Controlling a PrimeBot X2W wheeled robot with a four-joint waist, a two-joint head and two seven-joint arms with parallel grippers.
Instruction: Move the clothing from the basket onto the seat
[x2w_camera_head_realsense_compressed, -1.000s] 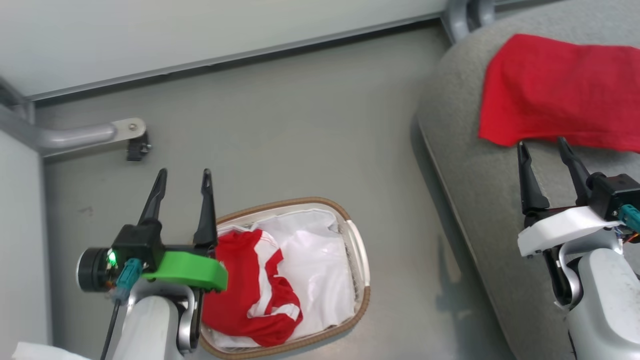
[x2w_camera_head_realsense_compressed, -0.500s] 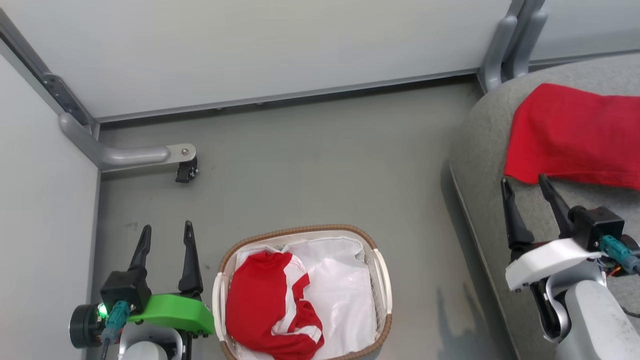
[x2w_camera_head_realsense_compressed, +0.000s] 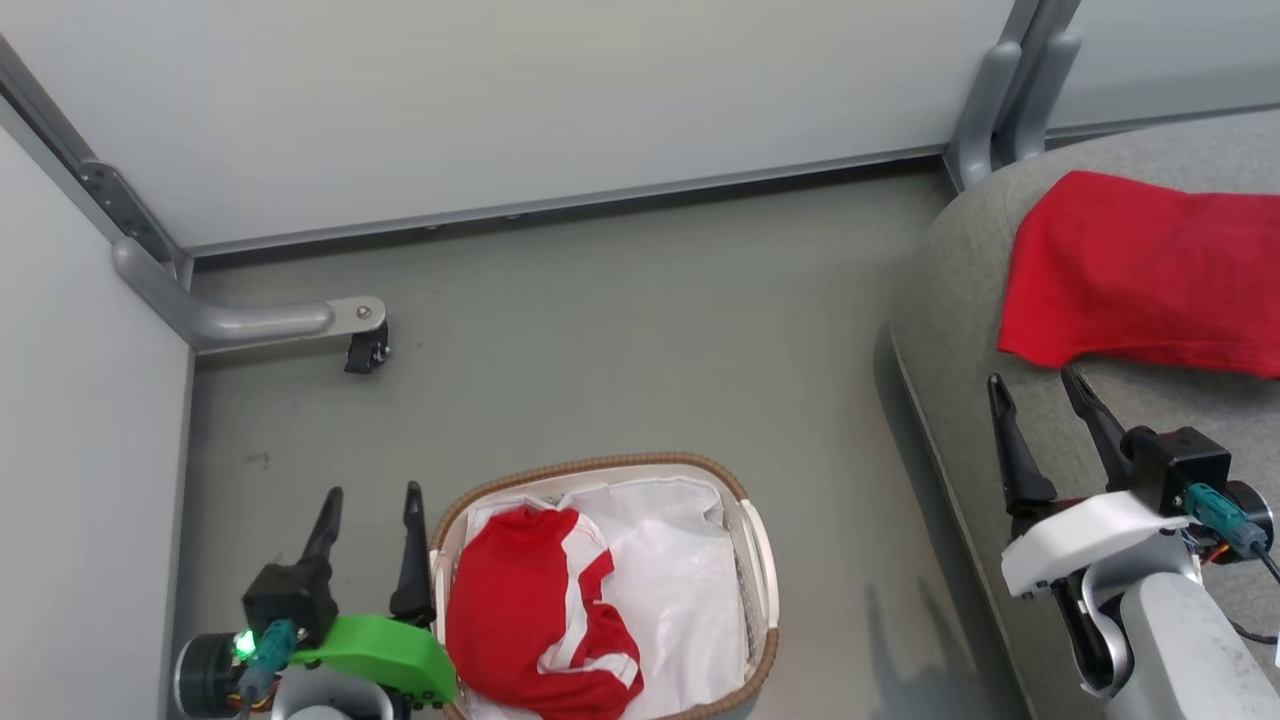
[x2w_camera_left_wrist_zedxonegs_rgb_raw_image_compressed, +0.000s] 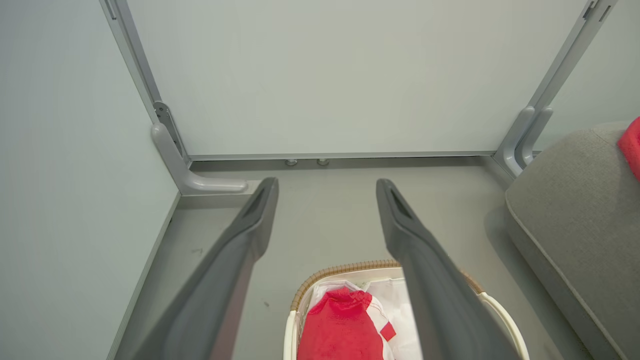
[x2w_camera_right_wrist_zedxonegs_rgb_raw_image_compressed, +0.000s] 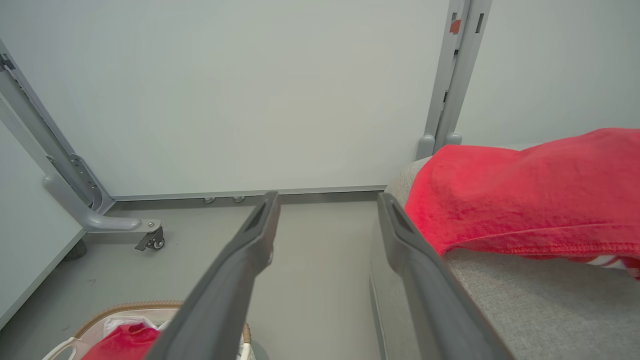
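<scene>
Eyes on the red striped garment (x2w_camera_head_realsense_compressed: 530, 620), bunched in the left half of the basket (x2w_camera_head_realsense_compressed: 600, 466) on top of the white liner sheet (x2w_camera_head_realsense_compressed: 670, 590). We read it as light and limp. It is soft cloth with nothing stiff in it, so it should sag and trail from whatever pinch lifts it. Go too deep and the liner may well come up with it. Our pick for the hold is the raised fold at the crest of the heap, towards the basket's far rim, where the red stands clear of the white.

As for looks, it is bright red with white stripes curving down through the middle and a white band along the near hem, all crumpled into a rounded mound.

Just left of the basket the left end effector (x2w_camera_head_realsense_compressed: 373, 490) hangs over the grey floor (x2w_camera_head_realsense_compressed: 620, 320), fingers spread wide and carrying nothing. In its wrist view the garment (x2w_camera_left_wrist_zedxonegs_rgb_raw_image_compressed: 340, 325) sits low between them.

Right of the basket, across a strip of floor, is the grey seat (x2w_camera_head_realsense_compressed: 960, 300), where a plain red garment (x2w_camera_head_realsense_compressed: 1140, 270) is already draped. The right end effector (x2w_camera_head_realsense_compressed: 1030, 377) is over that cushion, also spread and empty, with its tips just short of the cloth's near edge.

By our reckoning one piece is across and one is left to fetch.
</scene>
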